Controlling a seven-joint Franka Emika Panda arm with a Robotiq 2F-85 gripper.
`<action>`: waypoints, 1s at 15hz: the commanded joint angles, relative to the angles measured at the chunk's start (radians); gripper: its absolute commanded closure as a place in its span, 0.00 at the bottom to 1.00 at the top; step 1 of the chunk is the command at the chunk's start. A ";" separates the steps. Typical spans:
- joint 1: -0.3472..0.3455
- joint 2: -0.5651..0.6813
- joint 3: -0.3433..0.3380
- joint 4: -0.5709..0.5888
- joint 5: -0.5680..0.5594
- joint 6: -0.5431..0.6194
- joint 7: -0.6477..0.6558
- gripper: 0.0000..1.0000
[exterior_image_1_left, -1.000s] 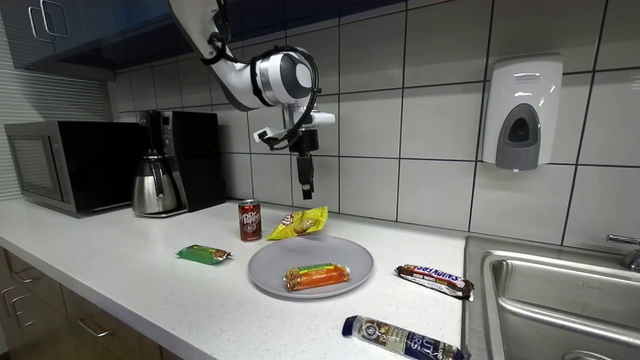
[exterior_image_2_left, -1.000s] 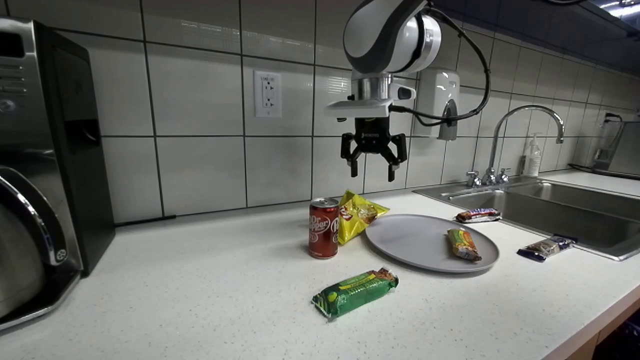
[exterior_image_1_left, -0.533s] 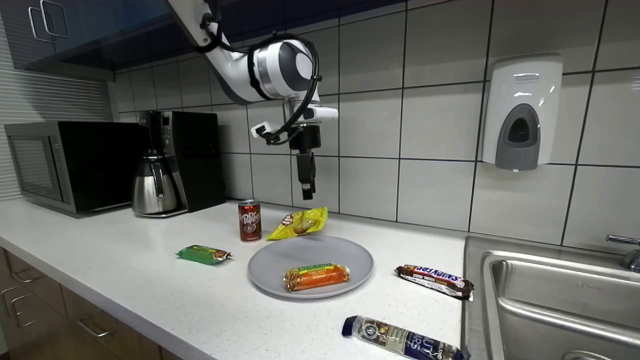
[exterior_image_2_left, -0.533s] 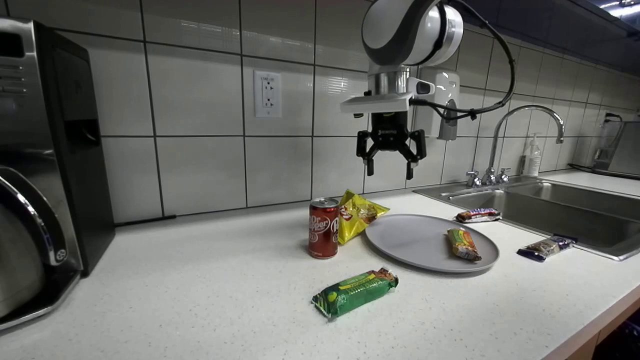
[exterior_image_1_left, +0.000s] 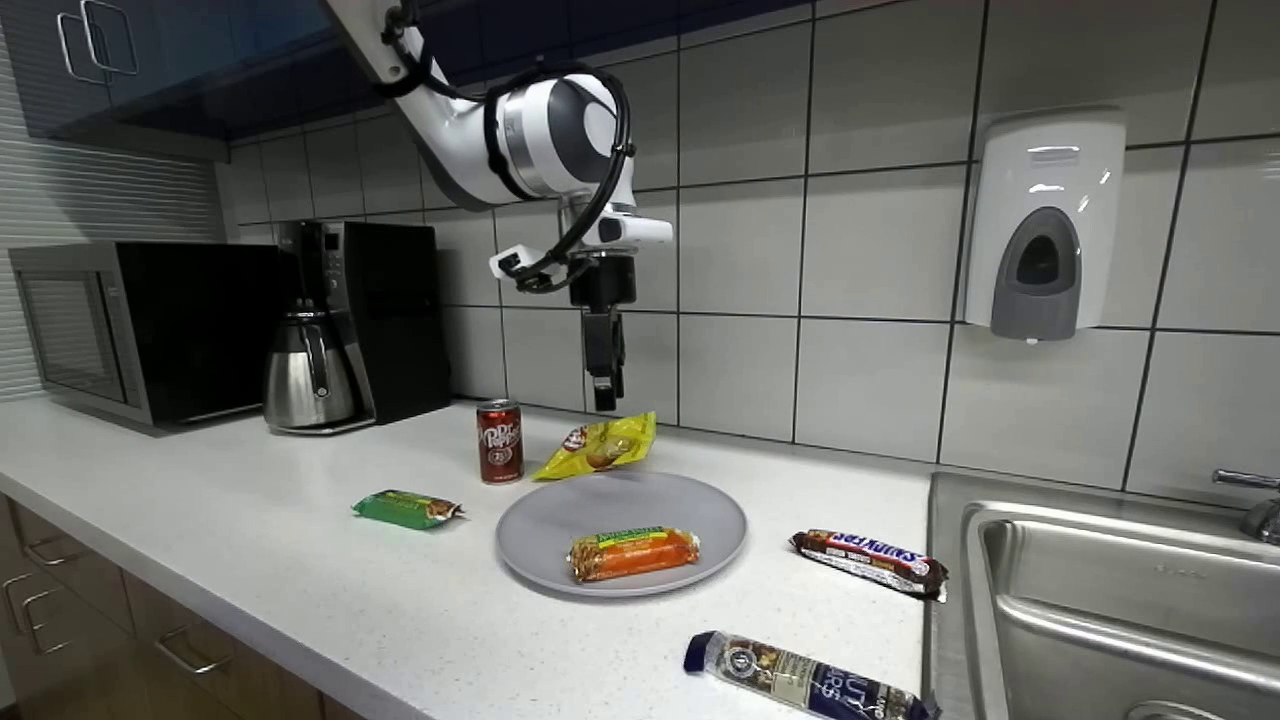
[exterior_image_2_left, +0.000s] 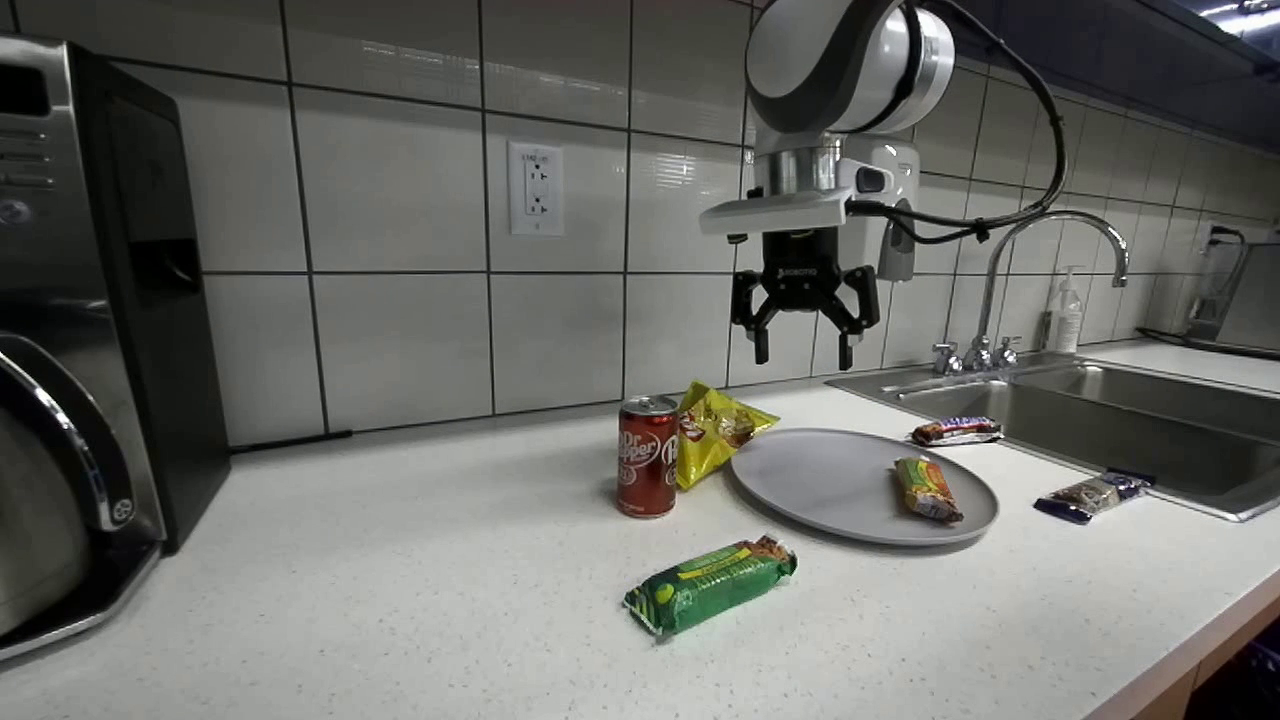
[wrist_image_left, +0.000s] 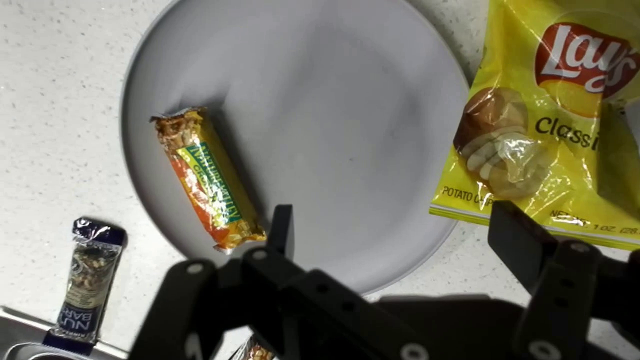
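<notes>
The tool (exterior_image_2_left: 803, 355) hung in the air with its fingers (exterior_image_2_left: 845, 352) spread wide. Below it on the table (exterior_image_2_left: 400, 580), the yellow chip bag (exterior_image_2_left: 720, 430) sat by the gray plate (exterior_image_2_left: 815, 480), which held an orange snack bar (exterior_image_2_left: 926, 488).

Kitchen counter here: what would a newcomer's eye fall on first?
Probably the black claw, hanging open and empty above the counter. Next, the bright yellow chip bag beside the red soda can, near the tiled wall. Then the orange-wrapped bar, lying on the round gray plate.
</notes>
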 joint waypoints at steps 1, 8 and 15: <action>-0.009 -0.073 0.013 -0.077 -0.008 -0.006 -0.012 0.00; -0.002 -0.153 0.046 -0.167 -0.006 -0.015 -0.021 0.00; 0.007 -0.266 0.098 -0.278 0.000 -0.021 -0.012 0.00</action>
